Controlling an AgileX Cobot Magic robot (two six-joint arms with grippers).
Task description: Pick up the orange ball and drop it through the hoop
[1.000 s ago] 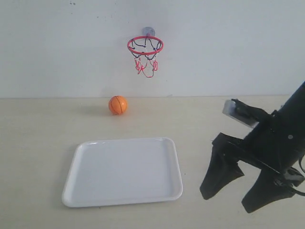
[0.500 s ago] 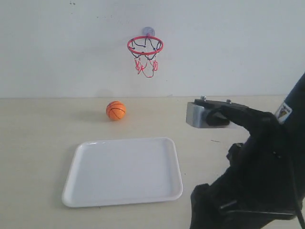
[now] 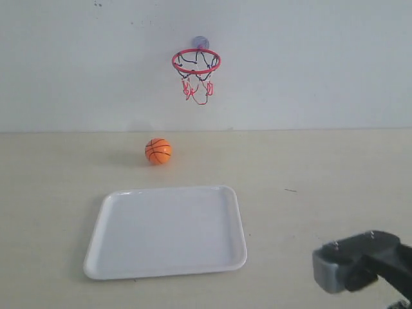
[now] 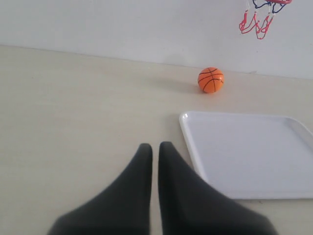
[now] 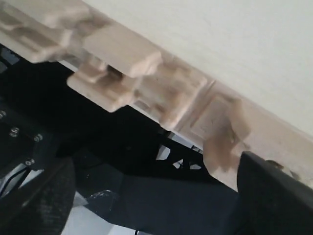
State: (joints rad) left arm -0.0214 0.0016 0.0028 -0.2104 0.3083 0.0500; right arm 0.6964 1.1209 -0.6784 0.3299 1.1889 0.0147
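Observation:
The orange ball (image 3: 158,151) with black seams rests on the table near the back wall, below and left of the hoop (image 3: 196,61). The hoop's red ring and string net hang from a suction cup on the wall. From the left wrist, the ball (image 4: 211,80) lies well ahead of my left gripper (image 4: 155,147), which is shut and empty; the net (image 4: 257,22) shows at the frame's corner. My right gripper (image 5: 154,166) is open with nothing between its fingers, pointing at the table's edge. Only its arm's grey wrist block (image 3: 351,265) shows in the exterior view.
A white tray (image 3: 96,248) lies flat in front of the ball, and its corner (image 4: 188,120) sits close beside my left fingers. Under the table's edge (image 5: 146,83) are dark frame parts and cables.
The right arm swung down and back, from beside the tray to the lower right corner of the exterior view. The ball shifted slightly toward the front.

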